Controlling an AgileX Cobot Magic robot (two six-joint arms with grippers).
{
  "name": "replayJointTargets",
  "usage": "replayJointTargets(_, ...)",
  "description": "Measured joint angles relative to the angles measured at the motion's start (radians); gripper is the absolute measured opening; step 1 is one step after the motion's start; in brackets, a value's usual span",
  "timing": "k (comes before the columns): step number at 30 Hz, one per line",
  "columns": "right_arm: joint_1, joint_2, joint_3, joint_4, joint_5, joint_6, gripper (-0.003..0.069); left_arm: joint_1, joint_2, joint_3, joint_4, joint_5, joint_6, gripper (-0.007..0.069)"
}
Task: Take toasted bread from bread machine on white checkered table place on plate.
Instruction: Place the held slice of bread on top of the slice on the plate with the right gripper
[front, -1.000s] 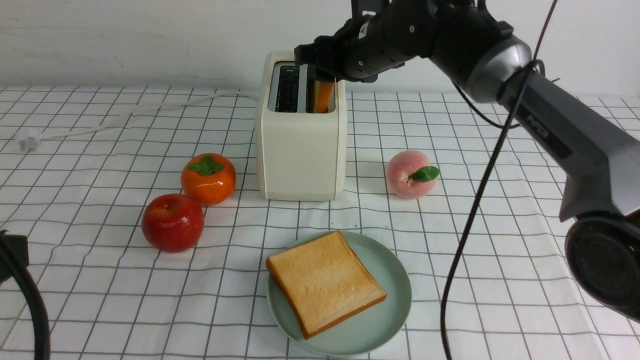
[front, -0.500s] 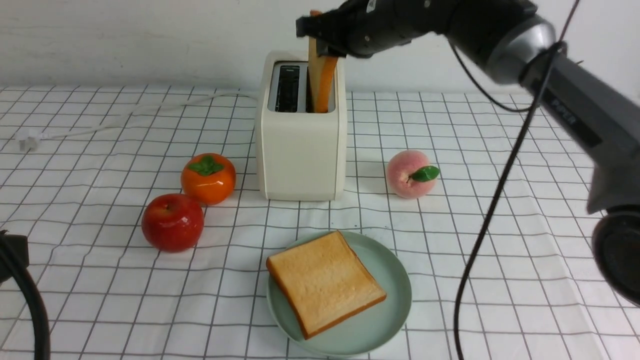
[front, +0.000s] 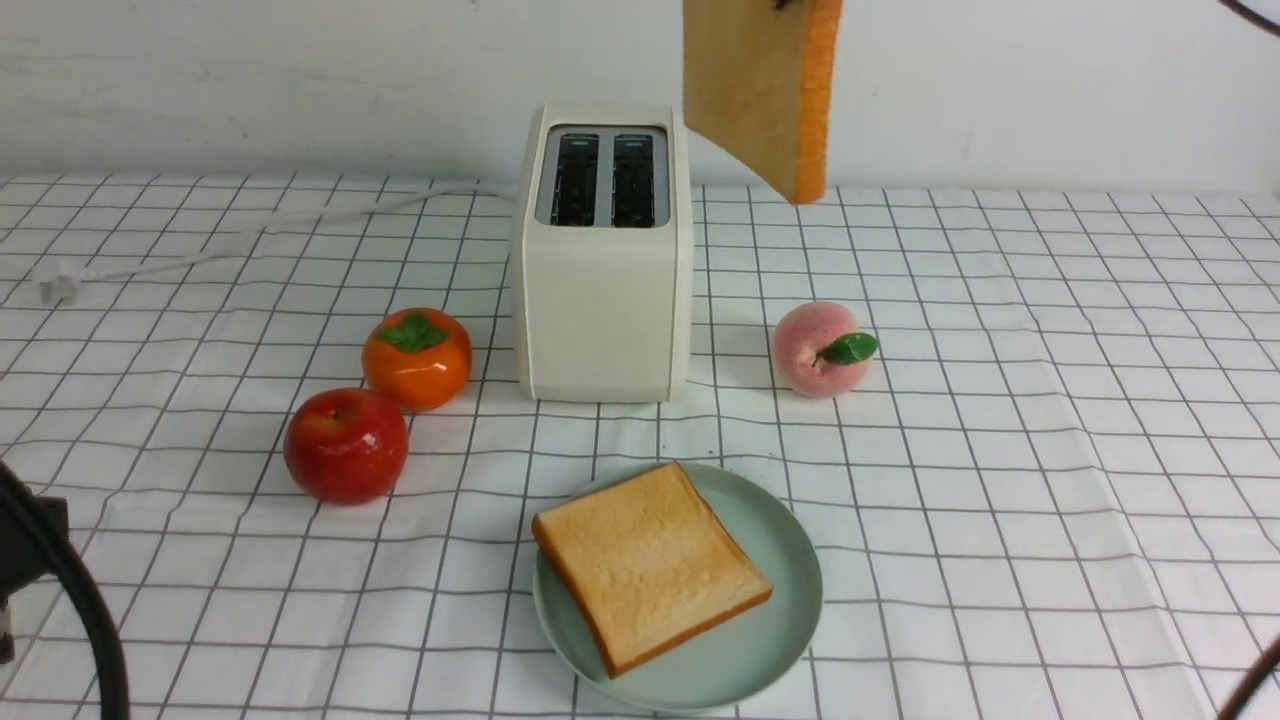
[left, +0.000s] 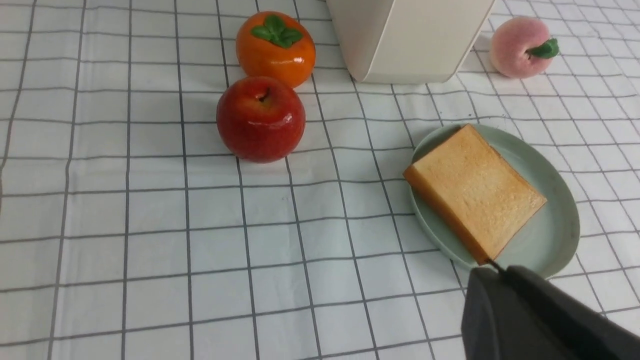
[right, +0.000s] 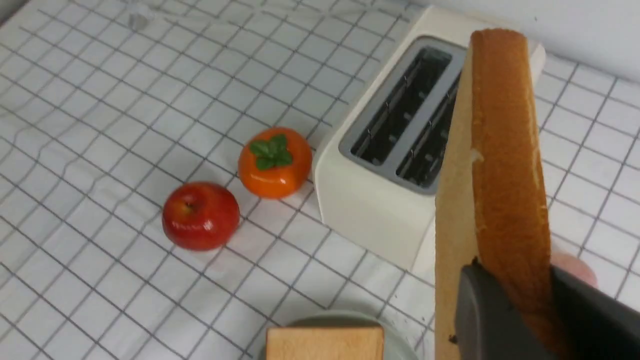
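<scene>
Up high, the right jaws pinch a slice of toast (front: 755, 90). Below them sit the bread machine (front: 603, 300) and the plate (front: 782, 622) with another slice (front: 650, 565). The left jaws are shut.

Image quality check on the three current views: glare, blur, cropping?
Front view: even soft light, faint shadows, sharp; glare spot on the red apple; held toast cropped by the top edge. Left wrist view: sharp checkered table, the left fingers a dark, featureless mass at the frame edge. Right wrist view: right fingers dark on the held toast, which blocks part of the bread machine.
</scene>
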Motion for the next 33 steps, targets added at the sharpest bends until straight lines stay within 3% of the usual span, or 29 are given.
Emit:
replayJointTargets(3, 0.0, -0.113, 0.175, -0.047, -0.001, 0.0, 0.0105, 0.0, 0.0, 0.021, -0.005, 0.002, 0.0, -0.0013)
replayJointTargets(6, -0.007, -0.327, 0.505, -0.104, -0.016, 0.028, 0.0105, 0.0, 0.0, 0.048, -0.031, -0.009, 0.018, -0.0013)
replayJointTargets(8, -0.019, -0.412, 0.632, -0.098, -0.063, 0.059, 0.0105, 0.0, 0.0, 0.055, -0.055, -0.02, 0.038, -0.0013)
replayJointTargets(9, -0.031, -0.48, 0.794, -0.063, -0.147, 0.081, 0.0105, 0.0, 0.0, 0.06, -0.078, -0.026, 0.059, -0.0013)
replayJointTargets(13, -0.043, -0.546, 1.069, 0.177, -0.381, 0.032, 0.0105, 0.0, 0.0, 0.06, -0.152, -0.035, 0.129, -0.0013)
replayJointTargets(14, -0.042, -0.54, 1.131, 0.284, -0.438, -0.025, 0.0105, 0.0, 0.0, 0.06, -0.169, -0.038, 0.147, -0.0013)
replayJointTargets(15, -0.039, -0.514, 1.215, 0.463, -0.509, -0.152, 0.0105, 0.0, 0.0, 0.06, -0.189, -0.04, 0.171, -0.0013)
replayJointTargets(16, -0.039, -0.51, 1.215, 0.485, -0.509, -0.169, 0.0105, 0.0, 0.0, 0.06, -0.192, -0.041, 0.171, -0.0013)
replayJointTargets(21, -0.039, -0.379, 1.373, 1.113, -0.644, -0.752, 0.0105, 0.0, 0.0, 0.06, -0.212, -0.042, 0.196, -0.0013)
replayJointTargets(23, -0.039, -0.356, 1.381, 1.211, -0.653, -0.843, 0.0105, 0.0, 0.0, 0.06, -0.213, -0.042, 0.197, -0.0013)
replayJointTargets(25, -0.039, -0.303, 1.388, 1.402, -0.678, -1.011, 0.0105, 0.0, 0.0, 0.06, -0.215, -0.042, 0.199, -0.0013)
replayJointTargets(27, -0.039, -0.263, 1.39, 1.488, -0.694, -1.089, 0.0105, 0.0, 0.0, 0.06, -0.215, -0.041, 0.199, -0.0013)
replayJointTargets(33, -0.039, -0.169, 1.39, 1.53, -0.698, -1.125, 0.0105, 0.0, 0.0, 0.06, -0.216, -0.035, 0.199, -0.0013)
